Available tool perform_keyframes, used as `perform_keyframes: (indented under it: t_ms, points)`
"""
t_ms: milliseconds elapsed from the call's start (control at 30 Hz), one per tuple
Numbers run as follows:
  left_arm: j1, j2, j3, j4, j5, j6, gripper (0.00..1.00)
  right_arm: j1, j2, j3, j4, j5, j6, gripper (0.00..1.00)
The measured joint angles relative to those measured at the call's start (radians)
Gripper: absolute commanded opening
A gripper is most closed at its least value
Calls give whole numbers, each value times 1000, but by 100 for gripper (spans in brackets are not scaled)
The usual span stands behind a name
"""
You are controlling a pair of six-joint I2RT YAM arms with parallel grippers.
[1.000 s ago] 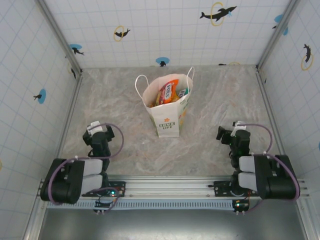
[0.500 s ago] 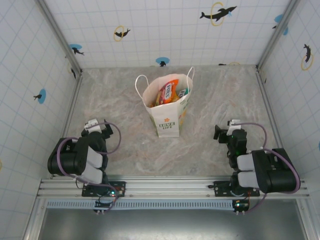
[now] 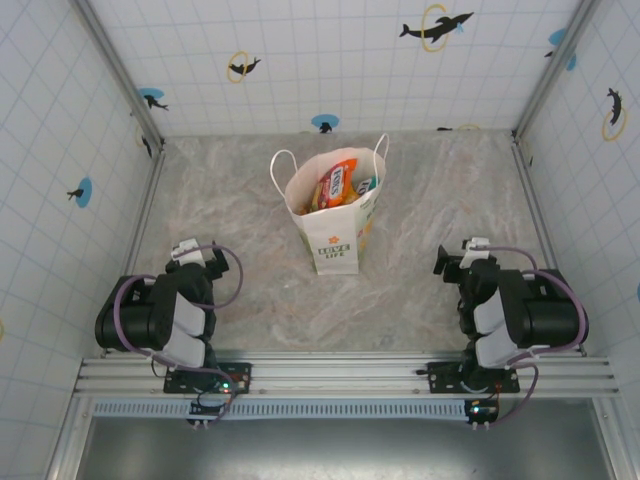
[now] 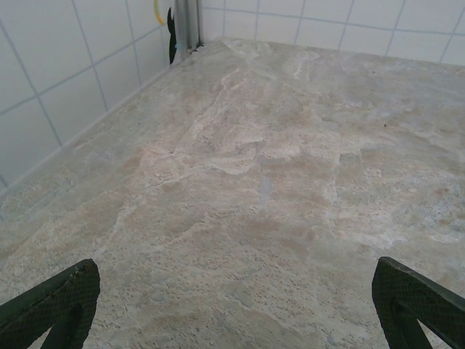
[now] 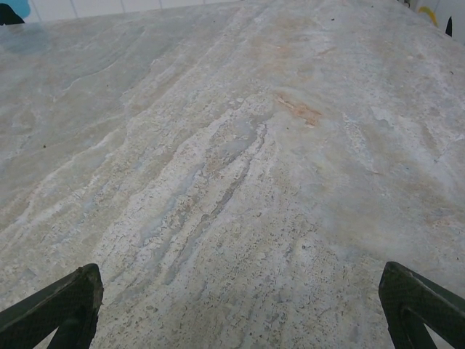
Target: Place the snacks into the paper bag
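Note:
The white paper bag (image 3: 335, 238) stands upright at the middle of the table, its mouth open. Several snacks (image 3: 337, 184) sit inside it; orange, yellow and a bit of green packet show at the top. My left gripper (image 3: 197, 257) rests near the table's front left, well apart from the bag. In the left wrist view that gripper (image 4: 232, 294) is open over bare marble. My right gripper (image 3: 456, 264) sits at the front right, also far from the bag. From the right wrist camera, the right gripper (image 5: 240, 294) is open with nothing between its fingers.
Tiled walls (image 3: 60, 200) close in the marble table (image 3: 240, 200) on the left, back and right. A metal rail (image 3: 340, 375) carrying both arm bases runs along the near edge. A silver-grey post (image 4: 182, 29) marks the back left corner.
Both arms have shifted their elbows a little forward, the left one first and the right one after it. The grippers stayed open. The bag and the snacks have not moved.

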Motion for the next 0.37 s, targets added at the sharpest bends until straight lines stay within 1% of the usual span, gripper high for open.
perform_keyframes:
  t_ms: [367]
  points:
    - [0, 0, 0, -6, 0, 0, 98, -6, 0, 0, -2, -6, 5, 100]
